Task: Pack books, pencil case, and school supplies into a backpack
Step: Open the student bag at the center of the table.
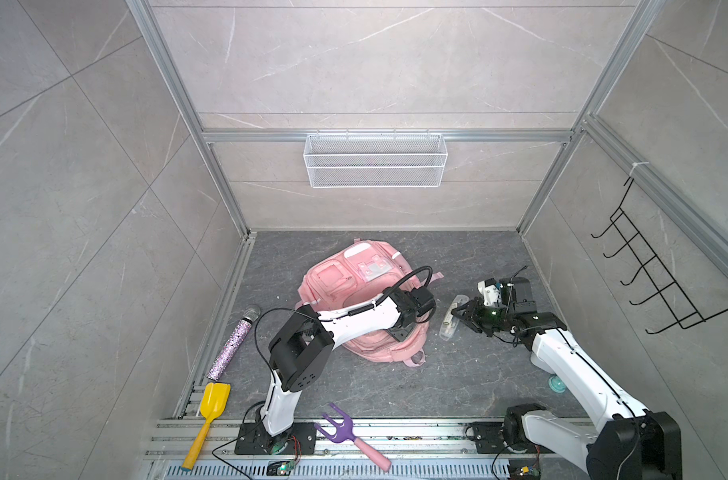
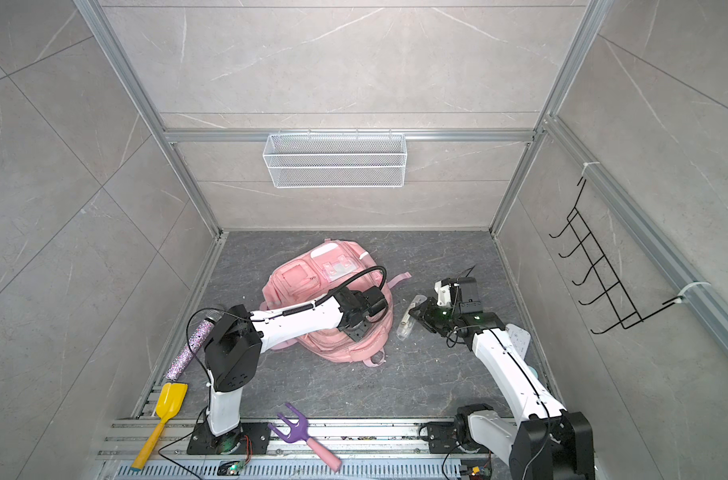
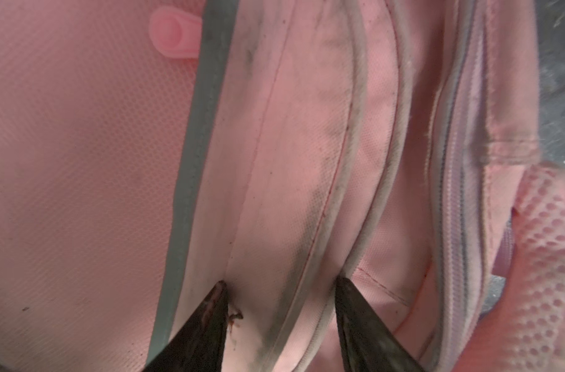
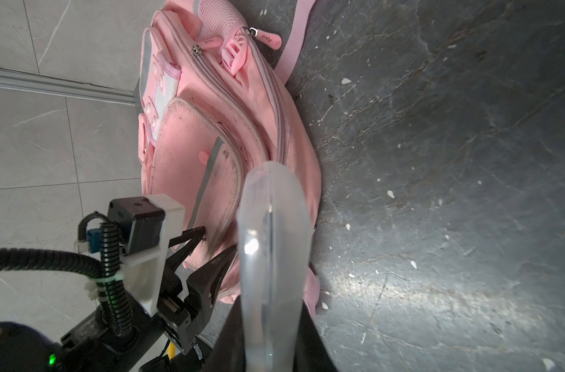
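Pink fabric fills the space under the left pincer (image 1: 398, 333): the backpack (image 1: 333, 278) lies on the dark stone floor (image 1: 354, 390) with its zipped pockets facing up. The pincer bears down on the side that faces the right pincer (image 1: 462, 313). In the left wrist view its two dark fingertips (image 3: 210, 309) stand apart, both pressed against a smudged panel. One sits beside a grey strip and the other at a white piped edge, so the jaws are parted with a band of fabric between them. A white wire basket (image 1: 374, 162) hangs on the back wall, well beyond both pincers. A black hook rack (image 1: 644, 274) hangs on the side wall, past the right pincer. Well apart from the left pincer, out beyond its elbow, lie a glittery microphone (image 1: 233, 340) and a yellow shovel (image 1: 216, 399). A purple fork (image 1: 337, 428) with a pink handle lies by that arm's base. The smallest thing, a clear plastic packet (image 1: 451, 318), is clamped in the right pincer's closed jaws. It is held just beside the backpack, with bare floor showing between the two in both top views.
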You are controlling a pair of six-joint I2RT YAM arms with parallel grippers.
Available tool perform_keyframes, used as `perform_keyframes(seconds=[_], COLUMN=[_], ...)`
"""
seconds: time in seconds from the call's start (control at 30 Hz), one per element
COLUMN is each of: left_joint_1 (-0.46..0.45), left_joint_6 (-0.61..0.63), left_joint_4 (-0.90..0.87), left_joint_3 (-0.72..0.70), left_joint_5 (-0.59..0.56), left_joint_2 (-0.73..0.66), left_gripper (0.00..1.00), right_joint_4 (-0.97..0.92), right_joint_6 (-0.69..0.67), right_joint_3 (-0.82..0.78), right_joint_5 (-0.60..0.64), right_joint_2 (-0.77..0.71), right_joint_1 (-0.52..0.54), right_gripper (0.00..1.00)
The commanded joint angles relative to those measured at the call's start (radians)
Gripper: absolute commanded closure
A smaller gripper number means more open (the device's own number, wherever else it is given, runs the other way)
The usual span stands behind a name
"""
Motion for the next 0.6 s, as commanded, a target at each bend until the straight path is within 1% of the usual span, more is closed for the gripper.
perform_keyframes(seconds=[0.0,0.1,0.2,0.3,0.47,0.57], left_joint_1=[0.015,0.019,0.023,0.032,0.056,0.079], left_joint_6=[0.007,0.002,0.004,0.006,0.018,0.018], left_joint_4=[-0.045,-0.051,-0.038,-0.024,-0.005,0.011], left_joint_3=[0.023,0.028,0.029,0.036,0.061,0.071], left_joint_5=[-0.092,-0.092,-0.073,-0.026,0.058,0.118], left_joint_2=[-0.023,-0.024,-0.044,-0.07,-0.109,-0.138], left_gripper=[0.57,0.74,0.83,0.87,0.89,0.94], right_joint_4=[0.027,0.044,0.053,0.062,0.081,0.1], right_joint_6=[-0.001,0.006,0.011,0.018,0.03,0.044], right_joint_3=[0.005,-0.008,-0.014,-0.012,-0.007,-0.009], right_joint_5=[-0.005,-0.011,-0.01,-0.01,0.0,0.01], right_joint_2=[0.0,0.001,0.004,0.006,0.018,0.027], right_joint_1=[0.008,0.016,0.027,0.042,0.082,0.106], right_gripper=[0.91,0.92,0.92,0.92,0.92,0.92])
